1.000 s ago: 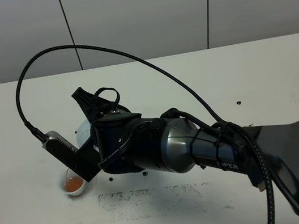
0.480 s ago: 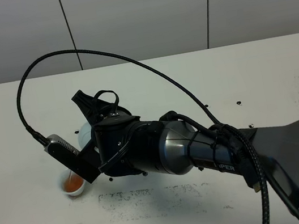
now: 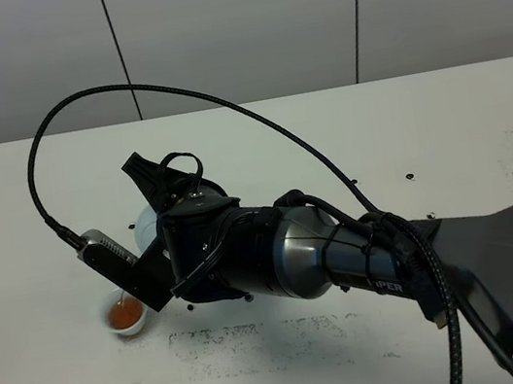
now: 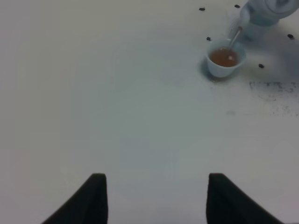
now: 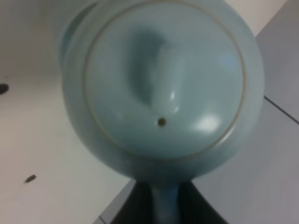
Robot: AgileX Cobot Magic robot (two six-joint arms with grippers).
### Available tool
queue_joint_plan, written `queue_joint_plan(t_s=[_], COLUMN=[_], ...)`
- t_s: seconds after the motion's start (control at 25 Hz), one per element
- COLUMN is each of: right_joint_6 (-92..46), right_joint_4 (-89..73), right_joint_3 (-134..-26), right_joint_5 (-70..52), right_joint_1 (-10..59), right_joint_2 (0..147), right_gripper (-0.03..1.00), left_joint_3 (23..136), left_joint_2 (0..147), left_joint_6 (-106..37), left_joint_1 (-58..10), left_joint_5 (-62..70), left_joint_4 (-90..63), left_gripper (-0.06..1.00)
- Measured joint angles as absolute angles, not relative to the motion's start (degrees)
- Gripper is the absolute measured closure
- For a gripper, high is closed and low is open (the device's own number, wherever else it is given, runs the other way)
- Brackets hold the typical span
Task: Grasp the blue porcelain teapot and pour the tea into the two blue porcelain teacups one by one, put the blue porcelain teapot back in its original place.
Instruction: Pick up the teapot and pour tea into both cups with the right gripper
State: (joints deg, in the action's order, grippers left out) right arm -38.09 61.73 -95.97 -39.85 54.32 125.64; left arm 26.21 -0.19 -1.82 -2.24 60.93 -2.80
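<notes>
My right gripper [image 3: 156,201] reaches across to the left and is shut on the small handle of the pale blue teapot [image 3: 143,225], which is mostly hidden behind the wrist. In the right wrist view the teapot's lid and knob [image 5: 163,84] fill the frame, with the handle between the dark fingers [image 5: 135,205]. In the left wrist view the teapot [image 4: 267,11] is tilted and a thin stream falls into one teacup [image 4: 225,58], which holds amber tea. That cup [image 3: 125,314] stands toward the upper right of that view. I cannot make out the second teacup. My left gripper [image 4: 156,200] is open and empty.
The white table [image 3: 30,190] has a patch of worn dark speckles [image 3: 262,344] in front of the arm and small dark marks [image 4: 202,9] near the cup. A black cable [image 3: 223,109] arcs over the right arm.
The right wrist with the teapot has barely moved over the cup. The cup has stayed in place.
</notes>
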Motion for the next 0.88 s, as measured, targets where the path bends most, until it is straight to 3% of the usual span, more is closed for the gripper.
queue_joint_plan(t_s=[0.48,0.88], right_joint_6=[-38.06,-35.65], right_joint_4=[61.19,48.57], right_joint_3=[-95.97,-95.97], right_joint_5=[-39.85,-41.21], right_joint_1=[54.23,52.97], right_joint_2=[125.64,124.60], right_gripper=[0.92,0.92], left_joint_3=[26.21,26.21], left_joint_2=[-0.19,-0.19], left_joint_6=[-1.82,-1.82], left_joint_1=[-2.24,-2.24], left_joint_5=[60.93,60.93], left_joint_4=[-2.80,-2.80], left_gripper=[0.49,0.49])
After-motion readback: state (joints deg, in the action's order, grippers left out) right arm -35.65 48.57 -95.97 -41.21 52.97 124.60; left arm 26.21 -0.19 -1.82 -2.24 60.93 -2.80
